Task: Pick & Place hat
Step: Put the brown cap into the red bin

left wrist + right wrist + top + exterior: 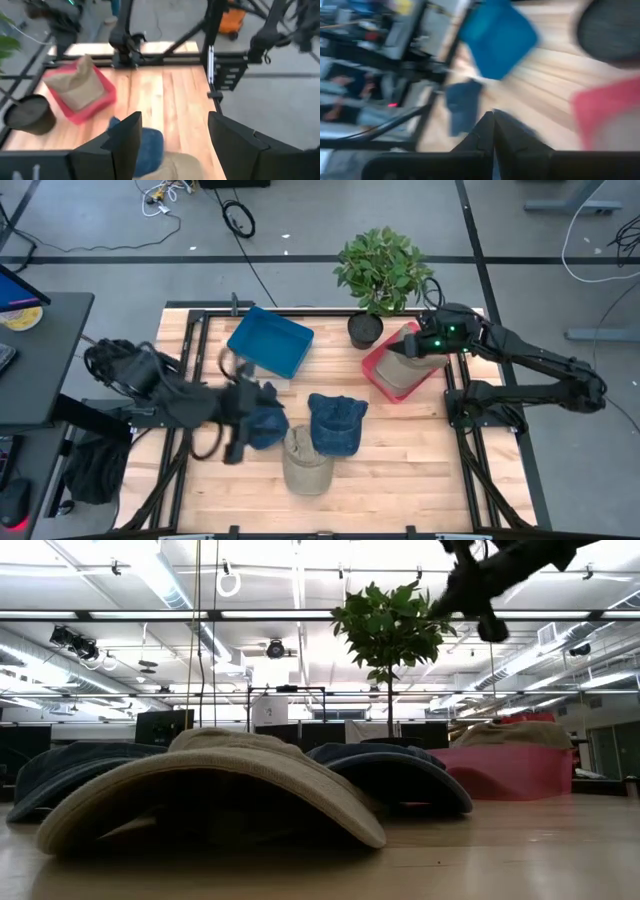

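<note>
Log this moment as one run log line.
left gripper: open, over dark blue hat | right gripper: shut, above tan hat in red bin

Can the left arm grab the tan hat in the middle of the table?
Probably yes. The left gripper hangs just beside the tan hat with its jaws open, though a blue hat lies partly on top of the tan hat.

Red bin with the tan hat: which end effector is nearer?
Right. The right end effector hovers over the red bin holding the tan hat; the left end effector is across the table, by the blue hats.
</note>
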Tool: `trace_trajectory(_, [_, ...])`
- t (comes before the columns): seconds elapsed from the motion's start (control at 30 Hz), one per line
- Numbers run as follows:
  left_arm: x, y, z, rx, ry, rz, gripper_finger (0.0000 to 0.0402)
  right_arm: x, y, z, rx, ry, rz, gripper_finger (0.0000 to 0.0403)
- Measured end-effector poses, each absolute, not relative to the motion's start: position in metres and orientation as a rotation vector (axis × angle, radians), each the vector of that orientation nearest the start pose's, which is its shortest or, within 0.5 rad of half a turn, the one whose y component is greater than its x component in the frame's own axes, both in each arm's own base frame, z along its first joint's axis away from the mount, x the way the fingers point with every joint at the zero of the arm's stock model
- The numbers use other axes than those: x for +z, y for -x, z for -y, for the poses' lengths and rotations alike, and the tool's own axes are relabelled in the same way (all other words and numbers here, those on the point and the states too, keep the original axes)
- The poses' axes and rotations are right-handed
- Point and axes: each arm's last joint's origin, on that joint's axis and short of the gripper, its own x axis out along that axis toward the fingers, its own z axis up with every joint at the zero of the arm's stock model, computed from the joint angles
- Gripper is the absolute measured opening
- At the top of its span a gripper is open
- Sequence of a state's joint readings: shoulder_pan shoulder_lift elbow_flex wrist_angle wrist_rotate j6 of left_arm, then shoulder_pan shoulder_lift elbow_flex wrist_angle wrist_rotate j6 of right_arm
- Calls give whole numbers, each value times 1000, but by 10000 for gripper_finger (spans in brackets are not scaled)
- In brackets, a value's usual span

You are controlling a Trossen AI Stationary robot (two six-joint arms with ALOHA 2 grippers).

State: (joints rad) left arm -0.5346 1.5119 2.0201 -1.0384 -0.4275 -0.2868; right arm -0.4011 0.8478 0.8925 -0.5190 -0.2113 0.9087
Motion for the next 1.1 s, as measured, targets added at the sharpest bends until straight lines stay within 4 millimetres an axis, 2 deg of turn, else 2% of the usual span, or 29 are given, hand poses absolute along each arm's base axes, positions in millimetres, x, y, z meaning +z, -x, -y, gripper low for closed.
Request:
trace_trajectory(0.2, [466,-264,155,-47,24,-563,231,343,-171,52,-212,-991,-239,8])
trace_trajectory(0.5, [427,-289,197,-49,60,-674,231,345,-175,37,-61,-956,-292,8])
trace_trajectory(0.67, [403,-292,224,-70,39,-759,231,345,-176,32,-31,-948,-307,8])
trace_trajectory(0.87, [371,-290,247,-116,-44,-925,231,345,-176,30,-13,-922,-314,8])
trace_trajectory(1.1, [335,-304,268,-118,-133,-999,231,345,-177,24,22,-885,-329,8])
